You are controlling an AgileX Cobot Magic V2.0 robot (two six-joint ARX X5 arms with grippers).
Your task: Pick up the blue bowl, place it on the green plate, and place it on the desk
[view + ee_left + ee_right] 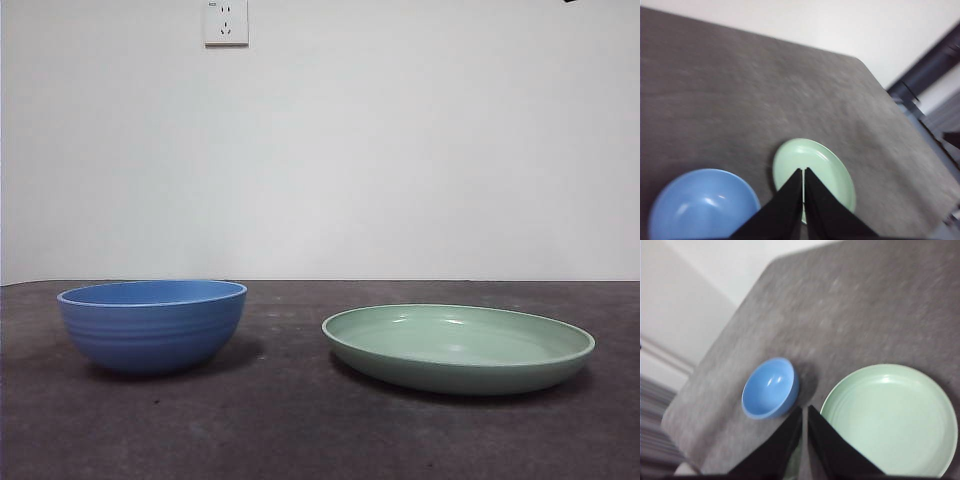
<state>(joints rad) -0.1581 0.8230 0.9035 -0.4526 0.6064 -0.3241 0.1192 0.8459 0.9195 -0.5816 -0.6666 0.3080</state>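
Front view is evenly lit and sharp; soft shadows lie under the blue bowl (152, 325) and green plate (458, 346). Both wrist views are blurred — desk (765, 100) texture smeared — with pale glints on glossy surfaces.

Right gripper (804, 412) hangs high over the desk (855, 310), its two black jaws pressed nearly together with only a sliver between. The blue bowl (770, 388) sits upright and empty, the green plate (892, 420) just beside it, not touching.
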